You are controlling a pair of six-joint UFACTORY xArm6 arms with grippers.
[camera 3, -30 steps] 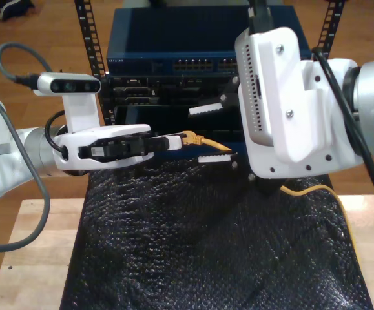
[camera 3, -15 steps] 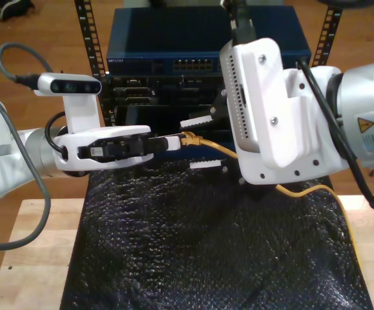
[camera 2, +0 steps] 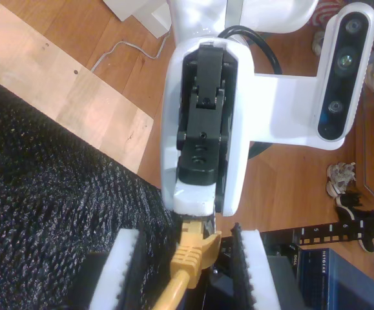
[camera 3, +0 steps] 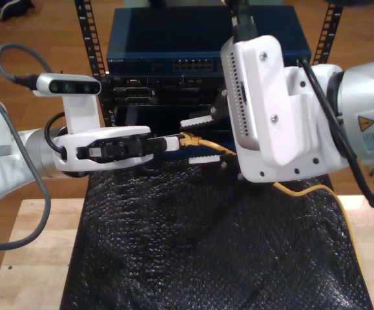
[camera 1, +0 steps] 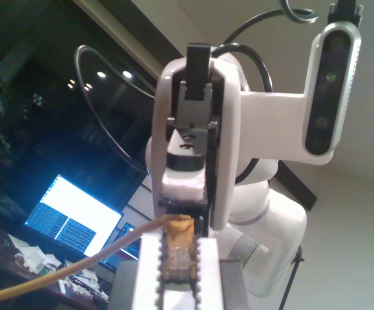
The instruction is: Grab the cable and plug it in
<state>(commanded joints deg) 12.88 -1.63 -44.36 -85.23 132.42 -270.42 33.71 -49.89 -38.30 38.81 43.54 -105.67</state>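
The yellow-orange cable (camera 3: 207, 144) hangs in the air in front of the rack. My first gripper (camera 3: 174, 142), coming from the exterior view's left, is shut on its plug end (camera 1: 177, 255). My second gripper (camera 3: 200, 139), on the big white arm from the exterior view's right, is open. Its white serrated fingers (camera 2: 125, 271) stand on either side of the cable's boot (camera 2: 190, 258), apart from it. Beyond that, the cable passes under the second arm and trails over the mat's edge (camera 3: 306, 190).
The rack behind holds a blue network switch (camera 3: 174, 45) with a row of ports (camera 3: 196, 64) and darker units below. A black bubble-wrap mat (camera 3: 206, 245) covers the wooden table (camera 3: 31, 245). The first arm's grey hose (camera 3: 9, 58) loops at the exterior view's left.
The second arm has moved toward the exterior view's left, bringing its open fingers around the cable near the plug. The finger gap has narrowed a little. The first gripper has stayed still.
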